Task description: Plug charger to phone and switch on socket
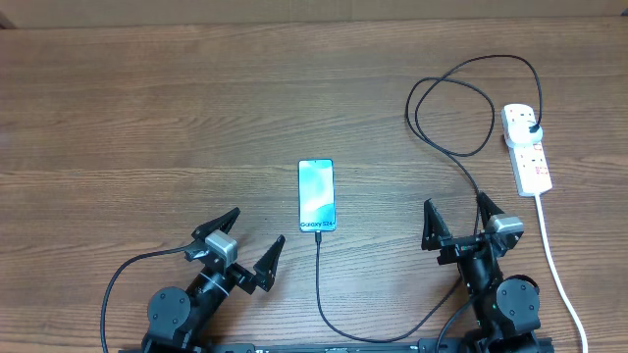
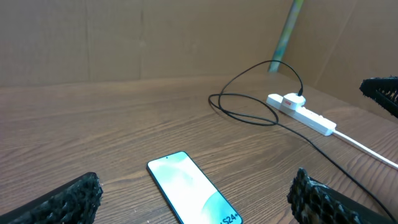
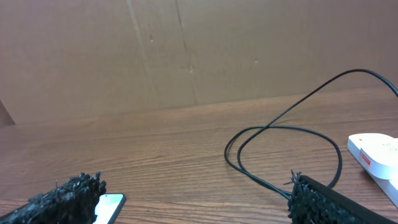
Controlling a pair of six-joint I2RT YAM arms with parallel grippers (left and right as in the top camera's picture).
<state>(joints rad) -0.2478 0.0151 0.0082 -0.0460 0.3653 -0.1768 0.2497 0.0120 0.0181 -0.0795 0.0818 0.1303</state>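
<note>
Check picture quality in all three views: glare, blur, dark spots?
Overhead: even, soft light, faint shadows, phone screen bright without glare. Left wrist: phone screen washes out pale, greenish pole in the background blurred, socket fairly sharp. Right wrist: charger cable crisp; right gripper's fingers near the lens dark, detail lost.

Surface: brown wood-grain table (image 1: 147,108), matte | Backdrop: plain cardboard wall (image 3: 205,43) with vertical seams; meets table's far edge | Extra: blurred pale green pole (image 2: 287,28) | Light: even, soft
</note>
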